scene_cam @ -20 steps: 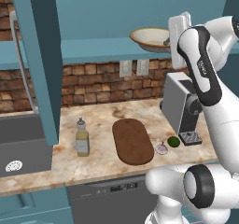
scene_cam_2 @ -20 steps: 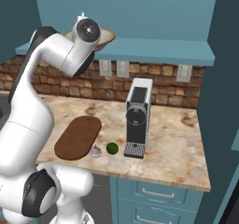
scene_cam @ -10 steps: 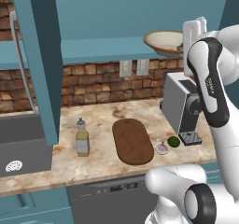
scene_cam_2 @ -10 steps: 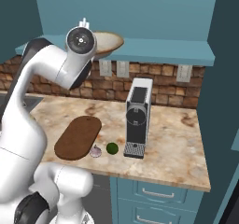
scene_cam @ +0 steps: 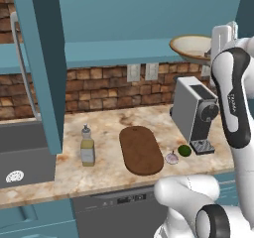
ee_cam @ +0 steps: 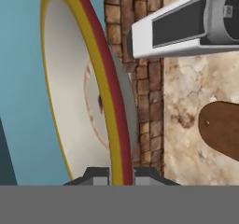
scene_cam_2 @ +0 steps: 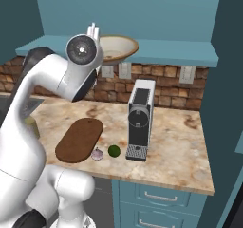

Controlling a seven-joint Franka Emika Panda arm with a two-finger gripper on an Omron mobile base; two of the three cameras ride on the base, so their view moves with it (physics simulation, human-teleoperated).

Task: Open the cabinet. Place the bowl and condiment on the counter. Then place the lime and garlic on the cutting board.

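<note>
Bowl, wide and shallow, cream-beige inside with a brown outer rim (scene_cam: 191,47), is being carried high, level with the open shelf of the teal-blue wall cabinet (scene_cam: 44,58), above the grey box-shaped coffee machine (scene_cam: 195,114). The two-finger gripper (ee_cam: 120,175) is pinching the rim narrowly between its dark tips, one tip inside and one outside, which is likely why the bowl is hanging edge-on in the hand view. In the right base view the bowl (scene_cam_2: 114,48) is sitting at about three o'clock from the arm's round joint.

Below, the beige and tan marbled stone counter (scene_cam: 106,133) is waiting for it. The small clear bottle of yellowish-olive condiment (scene_cam: 87,146) is already standing there, at nine o'clock from the dark brown wooden oval cutting board (scene_cam: 141,149), near it but not touching. The small round dark-green lime (scene_cam: 184,150) and the pale purple-streaked garlic bulb (scene_cam: 171,158) are lying just beside each other at three o'clock from the board, off its surface, between it and the coffee machine's tray.

Judging from this, the bowl step is under way: it needs lowering onto bare stone clear of the machine and the board. The thin rim grip looks prone to swinging or slipping if the wrist is turning fast.
</note>
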